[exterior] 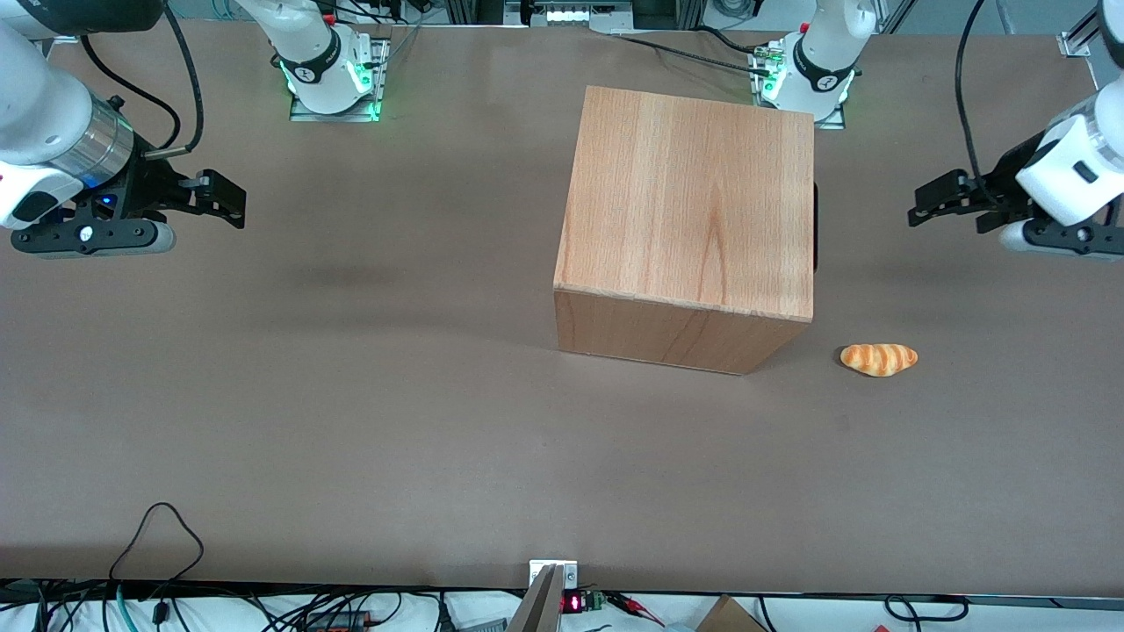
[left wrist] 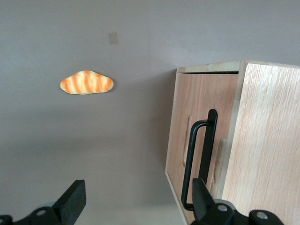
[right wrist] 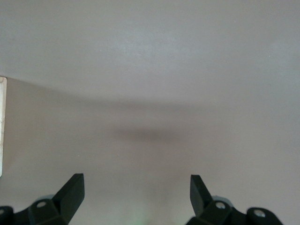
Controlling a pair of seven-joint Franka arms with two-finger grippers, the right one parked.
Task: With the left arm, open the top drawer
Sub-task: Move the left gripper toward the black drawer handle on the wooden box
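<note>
Beside the top drawer (left wrist: 187,136), splayed gripper (left wrist: 136,201), aloft.

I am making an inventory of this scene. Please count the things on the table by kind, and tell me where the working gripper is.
Wooden cabinet, with the top drawer and its black handle: 1
Toy bread roll: 1
Total: 2
The left arm's gripper hangs open above the table, apart from the cabinet's handle side.

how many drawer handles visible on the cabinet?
1: a black bar handle on the drawer front, facing the open pincer, which hovers apart from it. Any lower handles may be hidden.
</note>
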